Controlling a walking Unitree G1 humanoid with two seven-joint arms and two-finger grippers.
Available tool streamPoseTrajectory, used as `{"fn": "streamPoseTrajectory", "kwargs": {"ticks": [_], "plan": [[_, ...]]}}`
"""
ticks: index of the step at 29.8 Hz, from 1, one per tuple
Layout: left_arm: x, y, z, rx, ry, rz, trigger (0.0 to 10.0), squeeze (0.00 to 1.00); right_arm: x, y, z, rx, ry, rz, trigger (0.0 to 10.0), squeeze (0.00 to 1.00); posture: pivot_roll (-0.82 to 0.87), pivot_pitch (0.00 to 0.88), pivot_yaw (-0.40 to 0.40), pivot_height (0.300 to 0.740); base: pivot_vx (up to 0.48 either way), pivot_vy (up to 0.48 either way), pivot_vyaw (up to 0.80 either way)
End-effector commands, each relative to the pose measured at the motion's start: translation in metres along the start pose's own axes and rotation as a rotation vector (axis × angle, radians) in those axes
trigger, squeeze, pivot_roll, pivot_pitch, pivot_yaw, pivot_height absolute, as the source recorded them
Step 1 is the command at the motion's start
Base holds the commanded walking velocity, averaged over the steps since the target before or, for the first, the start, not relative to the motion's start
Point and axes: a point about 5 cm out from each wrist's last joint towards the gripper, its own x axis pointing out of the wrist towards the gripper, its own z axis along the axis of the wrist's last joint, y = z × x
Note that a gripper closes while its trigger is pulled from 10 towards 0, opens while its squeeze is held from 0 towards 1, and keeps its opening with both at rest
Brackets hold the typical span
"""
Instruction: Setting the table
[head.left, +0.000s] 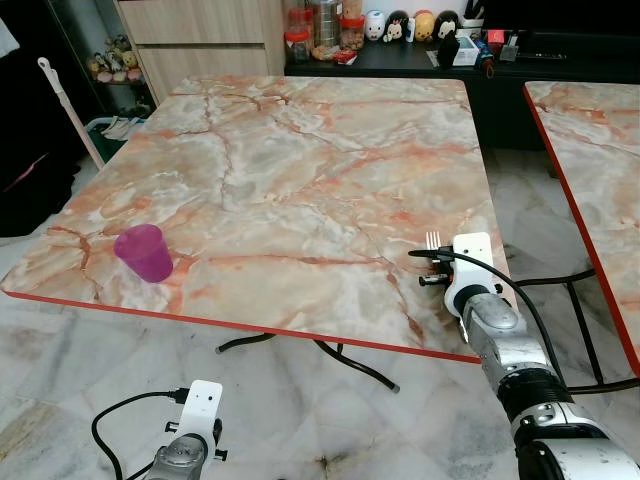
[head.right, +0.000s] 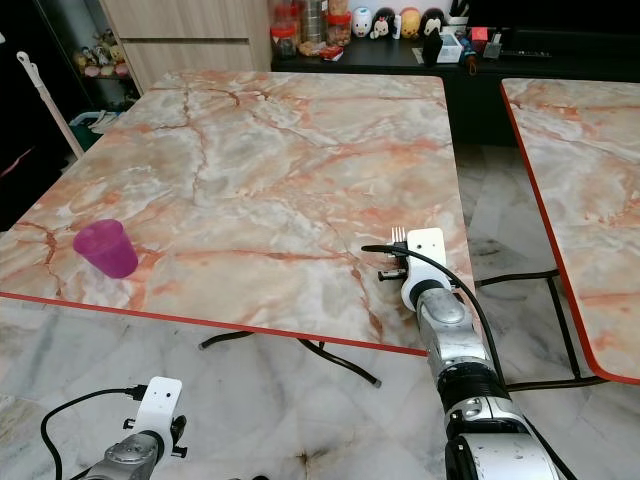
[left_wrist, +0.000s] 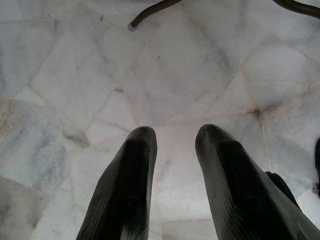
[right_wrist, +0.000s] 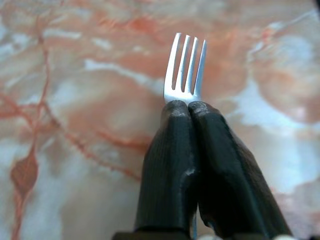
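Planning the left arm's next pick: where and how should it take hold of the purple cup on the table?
Probably grip the purple cup across its side wall near mid-height, coming in level from the table's near edge. It stands upright, mouth up, close to that edge, nothing beside it.

A marble-patterned counter (head.left: 300, 170) with a thin red edge — veined in orange and grey — stands on dark metal legs over a pale marble-tile floor (head.left: 300, 420). One purple cup (head.left: 144, 252) sits upright on it, near the front left corner.
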Motion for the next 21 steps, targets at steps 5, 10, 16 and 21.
{"fn": "streamPoseTrajectory", "kwargs": {"ticks": [5, 10, 16, 21], "plan": [[0.000, 0.003, -0.002, 0.014, 0.017, 0.006, 10.0, 0.00, 0.002, -0.006, 0.023, 0.015, -0.123, -0.057, 10.0, 0.00, -0.07, 0.076, 0.071, 0.740, 0.000, 0.000, 0.00], [0.000, 0.003, -0.002, 0.015, 0.016, 0.007, 10.0, 0.00, 0.001, -0.012, 0.026, 0.019, -0.163, -0.102, 10.0, 0.00, -0.06, 0.077, 0.070, 0.740, 0.000, 0.000, 0.00], [0.000, 0.003, -0.001, 0.017, 0.010, 0.007, 10.0, 0.00, 0.001, -0.012, 0.037, -0.001, -0.220, -0.109, 10.0, 0.00, -0.06, 0.079, 0.071, 0.740, 0.000, 0.000, 0.00], [0.000, 0.003, 0.000, 0.012, 0.007, 0.008, 10.0, 0.00, 0.001, -0.011, 0.041, 0.005, -0.257, -0.112, 10.0, 0.00, -0.06, 0.080, 0.069, 0.740, 0.000, 0.000, 0.00]]}}
